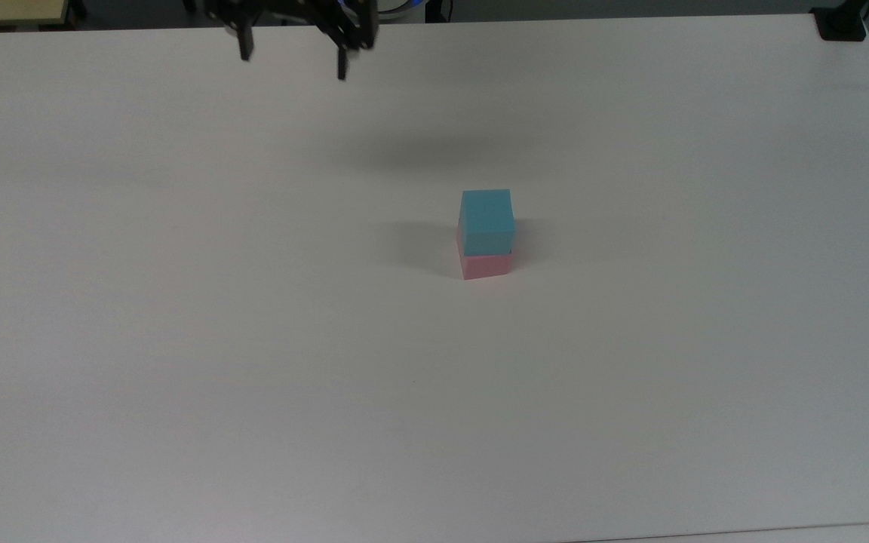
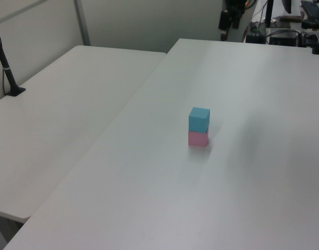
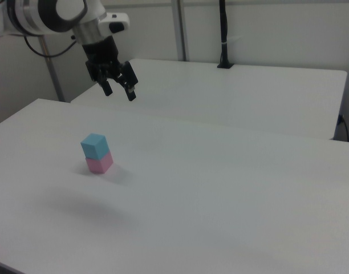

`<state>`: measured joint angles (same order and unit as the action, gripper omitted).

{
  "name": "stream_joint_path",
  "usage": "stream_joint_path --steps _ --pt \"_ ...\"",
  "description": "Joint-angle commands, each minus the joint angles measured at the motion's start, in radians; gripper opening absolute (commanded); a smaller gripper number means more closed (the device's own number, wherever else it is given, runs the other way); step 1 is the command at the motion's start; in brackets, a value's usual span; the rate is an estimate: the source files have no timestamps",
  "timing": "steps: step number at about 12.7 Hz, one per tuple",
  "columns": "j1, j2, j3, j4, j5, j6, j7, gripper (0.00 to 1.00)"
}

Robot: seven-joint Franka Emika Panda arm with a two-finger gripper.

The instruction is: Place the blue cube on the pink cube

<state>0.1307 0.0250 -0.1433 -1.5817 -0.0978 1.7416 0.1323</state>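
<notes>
The blue cube (image 1: pixel 486 221) sits squarely on the pink cube (image 1: pixel 486 265), the two touching face to face with edges nearly flush, a neat little tower out on the open white table (image 1: pixel 631 362). Nothing props it or grips it, and it stands upright on its own, so I'd judge the stacking done and the job finished or as good as. The gripper (image 3: pixel 118 89) hangs in the air well clear of the stack, fingers spread wide and holding nothing. That fits a tool that has no business near the cubes any more: open so nothing drags, and high and away so it can't knock the tower. In the top view it hangs at the upper edge, off to the top view's left of the cubes, with its shadow falling on bare table between. In the right view it hovers above and a little to the right view's right of the stack, fingers pointing down at an angle. In the left view only a dark bit of it (image 2: pixel 228 19) shows at the far end of the table, well apart from the tower. A second white table (image 2: pixel 60 120) beside this one carries nothing that matters here.
</notes>
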Motion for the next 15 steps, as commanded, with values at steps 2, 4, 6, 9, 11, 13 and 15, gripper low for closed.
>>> stream_joint_path --steps 2,4,6,9,11,13,15 --pt "-0.092 -0.103 -0.005 -0.032 0.084 -0.063 -0.134 1.00" --pt "-0.126 -0.115 -0.005 -0.032 0.092 -0.080 -0.187 1.00" --pt "-0.152 -0.117 -0.004 -0.032 0.092 -0.077 -0.201 1.00" --pt "-0.164 -0.116 -0.004 -0.047 0.083 -0.068 -0.224 1.00" --pt "-0.166 -0.116 -0.002 -0.052 0.076 -0.068 -0.266 1.00" --pt "-0.167 -0.114 -0.002 -0.052 0.061 -0.070 -0.272 1.00" --pt "-0.168 -0.112 -0.004 -0.049 0.058 -0.076 -0.260 1.00"
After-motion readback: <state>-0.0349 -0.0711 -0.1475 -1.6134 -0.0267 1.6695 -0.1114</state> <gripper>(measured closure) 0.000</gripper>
